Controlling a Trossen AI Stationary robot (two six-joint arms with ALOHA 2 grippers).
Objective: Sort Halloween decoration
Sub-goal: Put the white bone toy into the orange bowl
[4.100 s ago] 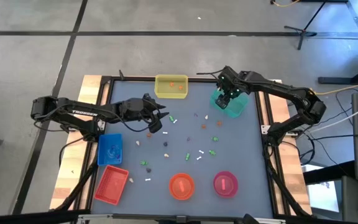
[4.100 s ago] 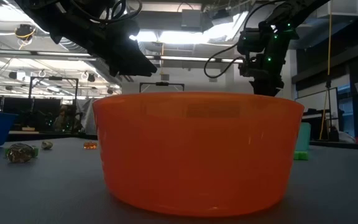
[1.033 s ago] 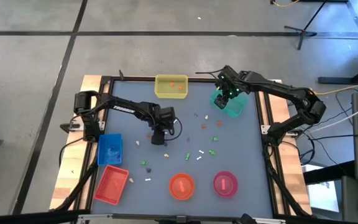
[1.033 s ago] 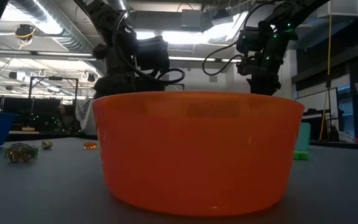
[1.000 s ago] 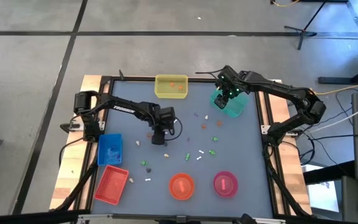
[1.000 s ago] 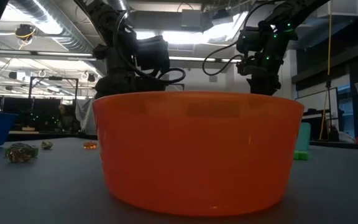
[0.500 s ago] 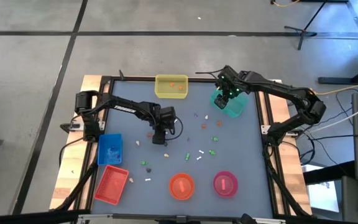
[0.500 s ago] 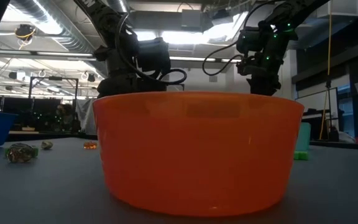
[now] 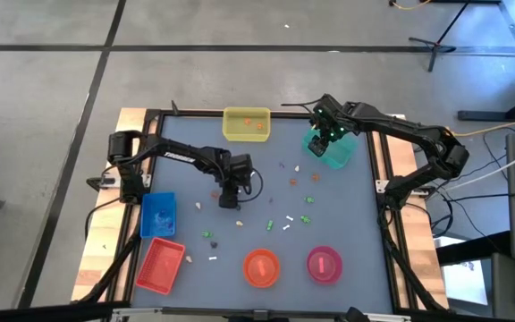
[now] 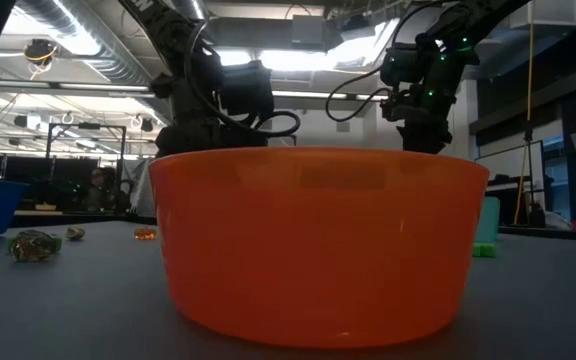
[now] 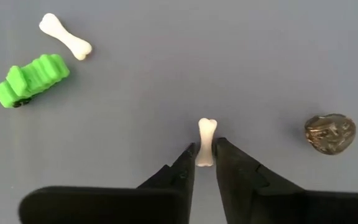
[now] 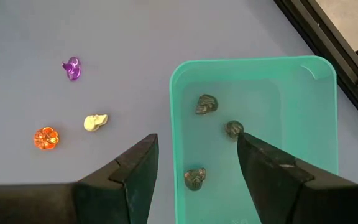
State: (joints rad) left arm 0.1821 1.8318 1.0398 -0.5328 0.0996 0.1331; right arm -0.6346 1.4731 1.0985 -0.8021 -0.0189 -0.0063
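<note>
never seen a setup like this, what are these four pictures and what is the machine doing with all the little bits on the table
It is a robot with two dark arms working at a grey table. One picture looks straight down from above, one looks level across the tabletop from behind an orange bowl, and two come from cameras on the arms' wrists.

Small Halloween trinkets lie scattered on the table, ringed by coloured trays and bowls for sorting them.

The left gripper is down at the table's middle, its fingers closing around a small white bone. Near it lie another bone, a green trinket and a dark skull.

The right gripper hangs open over the teal tray, which has three dark skulls in it.
</note>
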